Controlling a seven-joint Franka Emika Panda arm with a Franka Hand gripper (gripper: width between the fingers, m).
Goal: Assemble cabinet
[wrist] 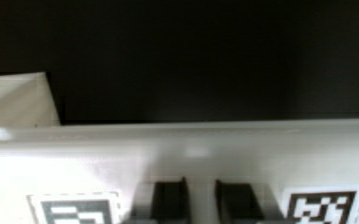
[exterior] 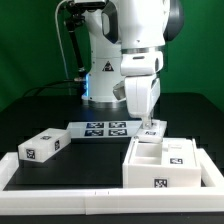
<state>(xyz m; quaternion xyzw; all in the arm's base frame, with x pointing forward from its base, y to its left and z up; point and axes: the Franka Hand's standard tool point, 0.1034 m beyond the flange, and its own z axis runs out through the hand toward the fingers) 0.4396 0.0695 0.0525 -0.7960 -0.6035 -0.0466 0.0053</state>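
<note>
Exterior view faces the arm (exterior: 125,40) frontally; wrist view, blurry, seemingly close above the shared cabinet (exterior: 138,165) (wrist: 194,150).

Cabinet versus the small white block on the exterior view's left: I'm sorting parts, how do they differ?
The cabinet is much bigger than the block. The cabinet shows open compartments on top; the block looks closed. The gripper is at the cabinet's far edge; the block lies apart. Both are white with black-and-white tags.
</note>
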